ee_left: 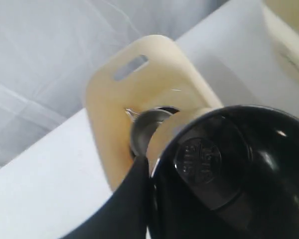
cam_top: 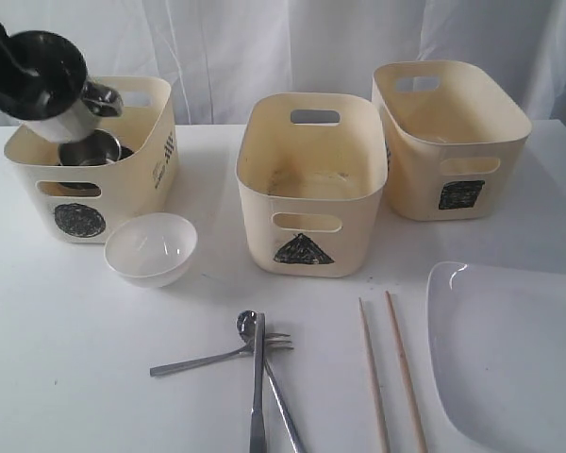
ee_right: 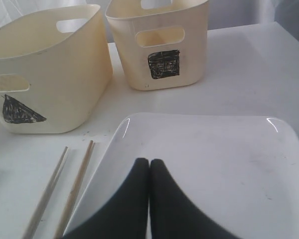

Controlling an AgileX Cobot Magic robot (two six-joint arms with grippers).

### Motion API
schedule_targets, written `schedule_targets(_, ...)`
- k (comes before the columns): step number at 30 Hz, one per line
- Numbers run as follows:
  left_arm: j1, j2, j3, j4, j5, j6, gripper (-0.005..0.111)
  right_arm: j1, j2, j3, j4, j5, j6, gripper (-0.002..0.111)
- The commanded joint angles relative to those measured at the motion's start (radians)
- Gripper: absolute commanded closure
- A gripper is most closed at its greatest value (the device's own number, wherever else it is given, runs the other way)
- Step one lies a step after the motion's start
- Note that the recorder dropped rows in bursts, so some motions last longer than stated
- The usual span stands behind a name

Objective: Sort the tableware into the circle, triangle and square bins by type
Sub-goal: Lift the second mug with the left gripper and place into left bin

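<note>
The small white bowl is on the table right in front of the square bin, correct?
No: the small white bowl is on the table in front of the circle bin, not the square one. The exterior view shows it.

A white table [cam_top: 66, 377] stands before a wrinkled white curtain [cam_top: 264, 47] hanging behind it.

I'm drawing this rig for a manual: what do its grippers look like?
The right gripper has two smooth matte black fingers, broad at the base and curving to narrow rounded tips. The left gripper shows one similar black finger; the rest is hidden. No cables or markings show.
</note>
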Motion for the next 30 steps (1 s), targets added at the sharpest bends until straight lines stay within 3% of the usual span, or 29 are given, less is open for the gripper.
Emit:
schedule_targets(1,0.011,0.135,-0.084,0.347,-0.033,-0.286,0.107,-0.005,-0.003,-0.002,-0.002,-0.005,0.003,0.108)
schedule_targets(11,0.129,0.426,-0.219,0.389,-0.247,-0.483,0.107,-0.005,-0.003,-0.002,-0.002,-0.005,0.003,0.108)
schedule_targets(25,0.137,0.561,-0.236,0.329,-0.332,-0.490,0.107,-0.005,-0.003,-0.002,-0.002,-0.005,0.003,0.108)
schedule_targets(30,0.137,0.573,-0.236,0.303,-0.306,-0.490,0.107,-0.005,-0.003,-0.002,-0.002,-0.005,0.003,0.108)
